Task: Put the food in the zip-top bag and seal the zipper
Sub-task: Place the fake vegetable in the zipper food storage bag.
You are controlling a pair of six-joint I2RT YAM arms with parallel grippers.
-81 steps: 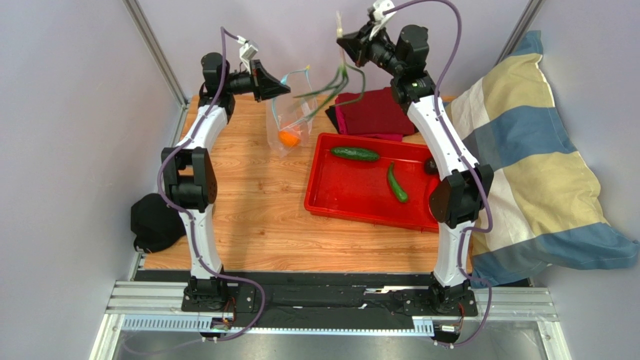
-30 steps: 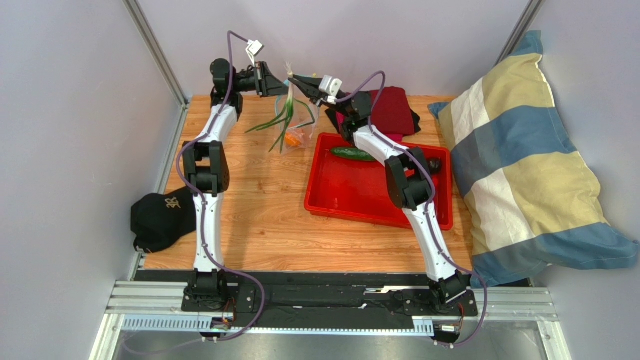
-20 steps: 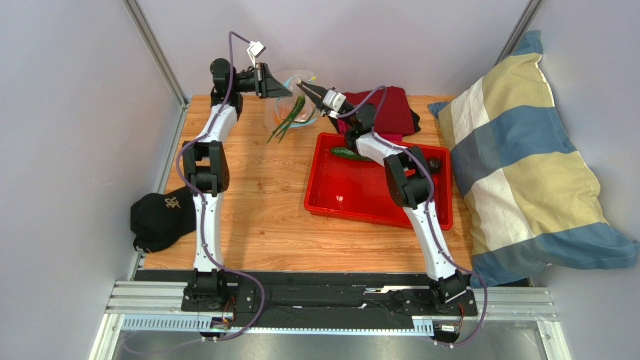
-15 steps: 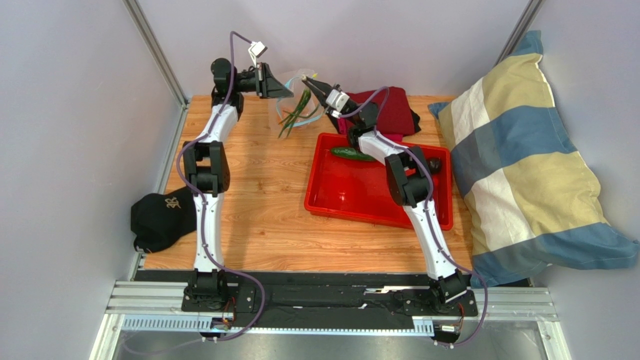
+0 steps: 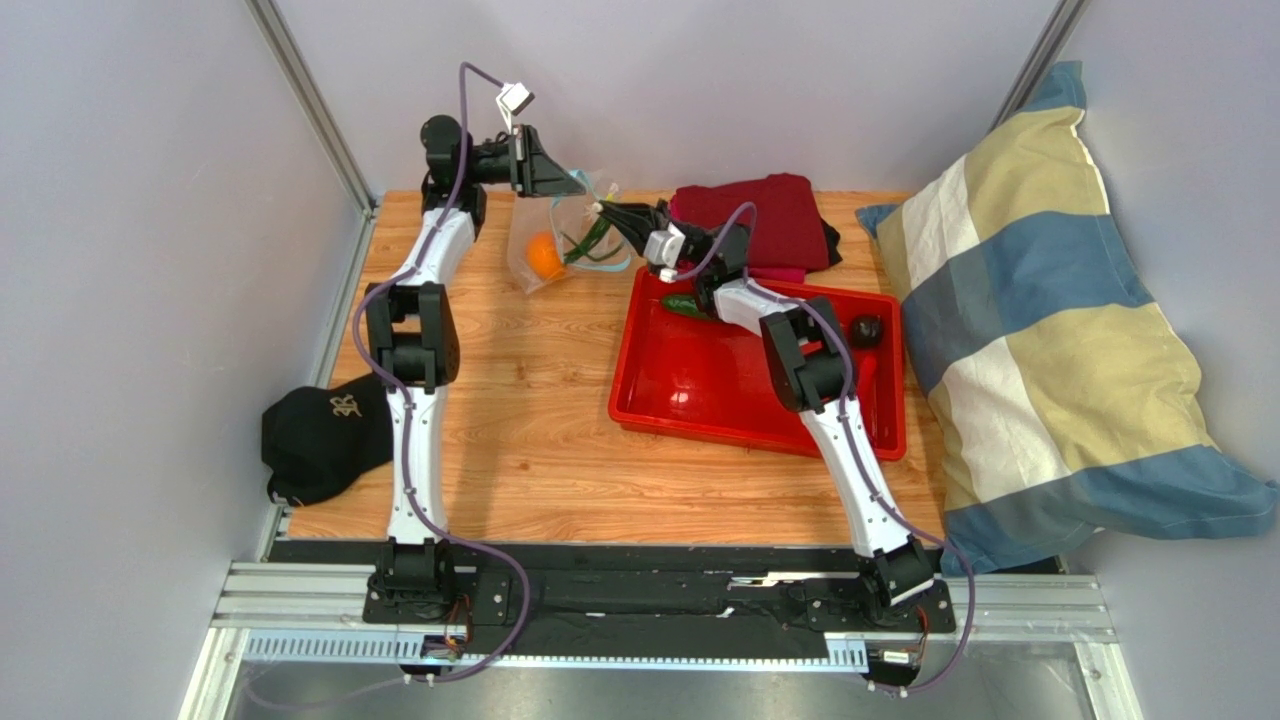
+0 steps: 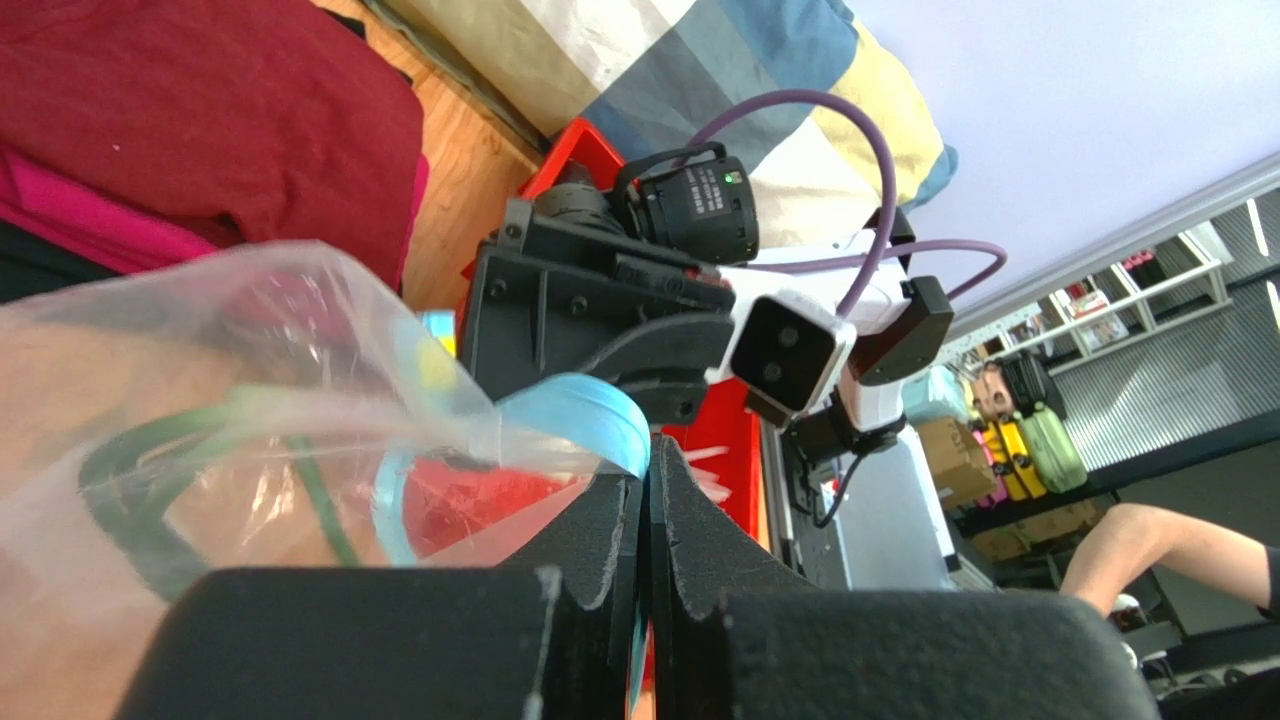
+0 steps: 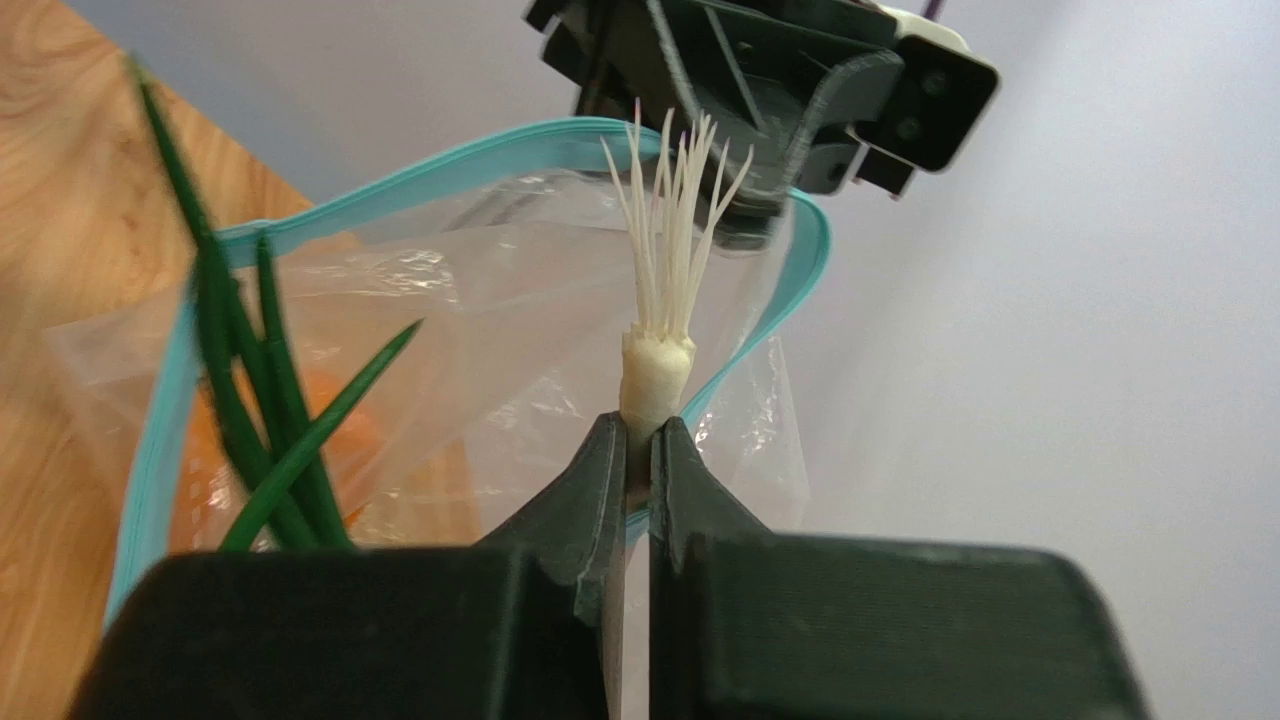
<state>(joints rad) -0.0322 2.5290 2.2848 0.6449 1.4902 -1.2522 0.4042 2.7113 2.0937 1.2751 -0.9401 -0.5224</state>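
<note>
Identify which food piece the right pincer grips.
The green onion, pinched at its white root end; the orange fruit sits inside the zip-top bag, and the dark round piece lies in the red tray.

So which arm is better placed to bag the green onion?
Right. The right tool grips the green onion at the open mouth of the bag; the left tool is shut on its rim.

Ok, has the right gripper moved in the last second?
Yes. In the top view the right gripper, shut on the onion, has dropped closer to the red tray's far-left corner, at the bag mouth.
</note>
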